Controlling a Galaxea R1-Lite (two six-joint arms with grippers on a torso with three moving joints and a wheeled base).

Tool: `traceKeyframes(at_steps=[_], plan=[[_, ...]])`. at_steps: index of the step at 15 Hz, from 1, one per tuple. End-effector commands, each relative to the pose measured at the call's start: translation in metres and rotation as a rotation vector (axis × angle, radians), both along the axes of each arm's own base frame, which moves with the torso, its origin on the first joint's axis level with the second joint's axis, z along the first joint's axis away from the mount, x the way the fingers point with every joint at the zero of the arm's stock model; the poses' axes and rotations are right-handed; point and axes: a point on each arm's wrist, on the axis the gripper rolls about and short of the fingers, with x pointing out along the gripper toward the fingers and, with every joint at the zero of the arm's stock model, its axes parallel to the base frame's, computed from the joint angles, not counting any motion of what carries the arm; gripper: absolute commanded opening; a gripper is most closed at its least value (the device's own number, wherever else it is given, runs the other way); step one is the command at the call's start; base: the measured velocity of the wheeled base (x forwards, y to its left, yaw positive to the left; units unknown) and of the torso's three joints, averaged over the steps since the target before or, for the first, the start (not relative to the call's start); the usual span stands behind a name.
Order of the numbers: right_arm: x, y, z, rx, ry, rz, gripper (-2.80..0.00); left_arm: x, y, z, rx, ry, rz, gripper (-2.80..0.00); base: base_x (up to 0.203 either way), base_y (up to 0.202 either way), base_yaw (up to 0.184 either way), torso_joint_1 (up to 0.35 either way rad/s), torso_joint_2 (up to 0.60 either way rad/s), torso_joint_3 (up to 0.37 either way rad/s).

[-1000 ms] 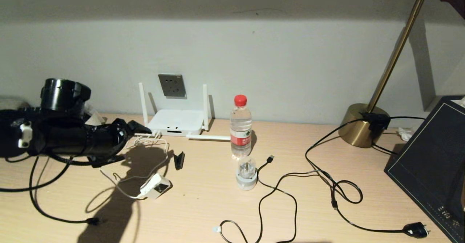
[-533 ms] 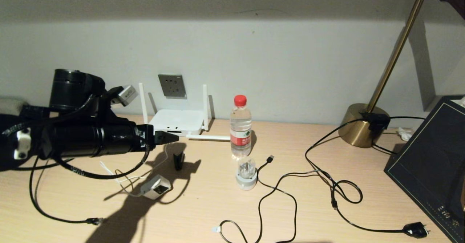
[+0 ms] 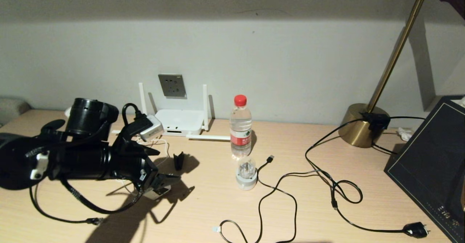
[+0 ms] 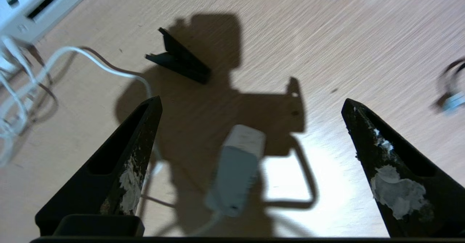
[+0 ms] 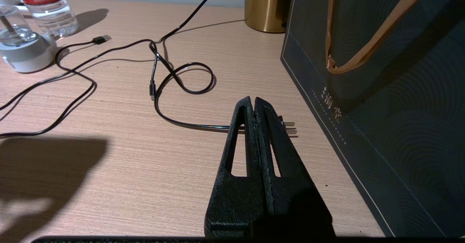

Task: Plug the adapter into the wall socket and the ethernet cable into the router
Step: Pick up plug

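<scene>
Left tool point(image 4: 250, 105): low over the left part of the surface point(image 3: 218, 199), spread wide and released; the adapter lies between its two fingers point(image 4: 127, 156) in the left wrist view, touching neither
Adapter point(image 4: 236, 168): lying flat on the surface in the tool's shadow, thin white cord point(image 4: 109, 65) trailing off toward the router; in the head view only a corner shows point(image 3: 158, 192) under the tool's tip
Router point(image 3: 180, 121): against the wall at the back of the surface, two antennas upright, one lying flat toward the water bottle point(image 3: 240, 126)
Wall socket point(image 3: 172, 85): on the wall just above the router, between the upright antennas; holes bare
Ethernet cable point(image 3: 276, 199): loose on the surface at the left, clear-tipped plug point(image 3: 217, 229) near the front edge; well apart from the router
Right tool point(image 5: 254, 103): clenched on nothing, just beside the dark paper bag point(image 5: 381, 90), a black mains plug point(image 5: 287, 126) lying behind its tip
</scene>
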Motion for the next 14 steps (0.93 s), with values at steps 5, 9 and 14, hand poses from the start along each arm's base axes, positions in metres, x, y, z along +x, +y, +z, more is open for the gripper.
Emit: traceKeyframes(at_steps=[5, 9, 14], plan=[[0.001, 0.000, -0.003, -0.001, 0.010, 0.001, -2.80, 0.031, 0.009, -0.009, 0.231, -0.068, -0.160, 0.00, 0.000, 0.000, 0.000, 0.000, 0.00, 0.000], [0.001, 0.000, -0.003, -0.001, 0.010, 0.001, -2.80, 0.028, 0.009, 0.001, 0.310, 0.026, -0.257, 0.00, 0.000, 0.000, 0.000, 0.000, 0.00, 0.000], [0.001, 0.000, -0.003, -0.001, 0.010, 0.001, -2.80, 0.021, 0.010, -0.007, 0.331, 0.119, -0.284, 0.00, 0.000, 0.000, 0.000, 0.000, 0.00, 0.000]])
